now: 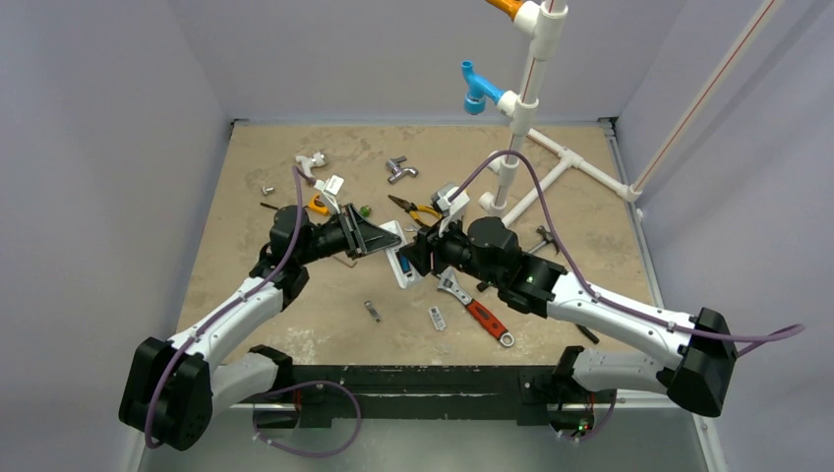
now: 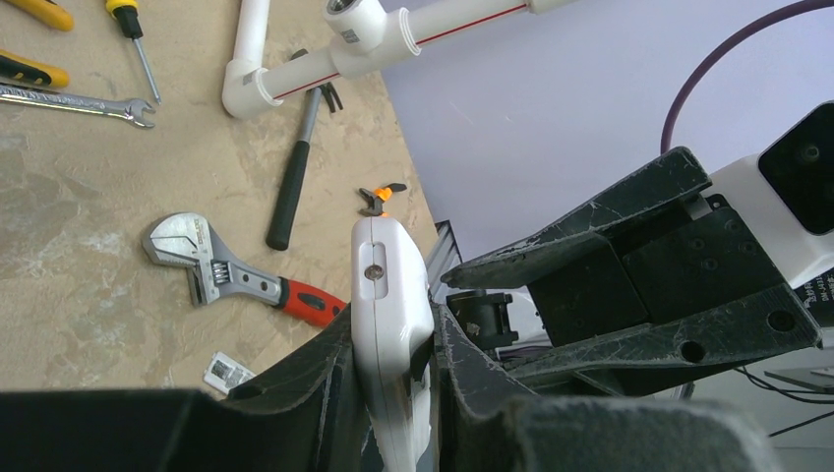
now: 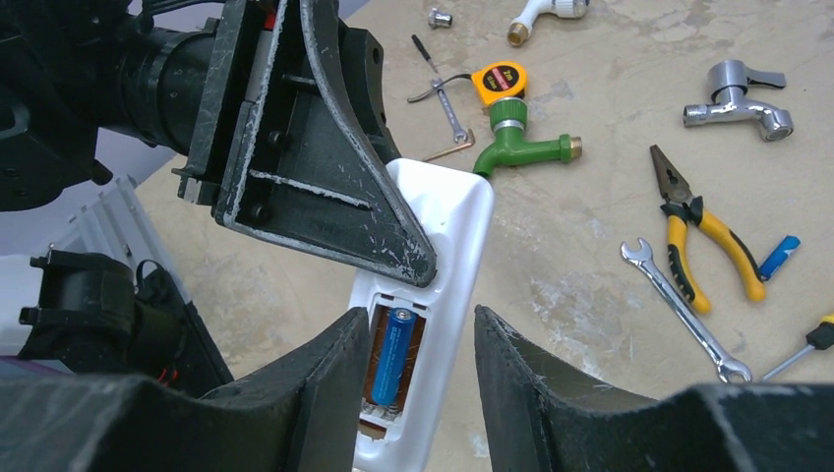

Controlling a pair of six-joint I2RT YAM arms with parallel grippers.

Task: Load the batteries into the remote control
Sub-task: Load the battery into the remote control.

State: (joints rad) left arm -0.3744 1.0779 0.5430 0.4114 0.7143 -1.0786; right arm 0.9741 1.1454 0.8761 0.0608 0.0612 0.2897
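While left jaws grip remote, battery sits inside.

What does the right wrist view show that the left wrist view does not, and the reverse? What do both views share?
Only the right wrist view: a blue battery seated in the open recess of the remote control, a second battery loose on the table, and a green tap. Only the left wrist view: the red-handled wrench and a hammer. Both: the white remote control clamped in the left gripper.
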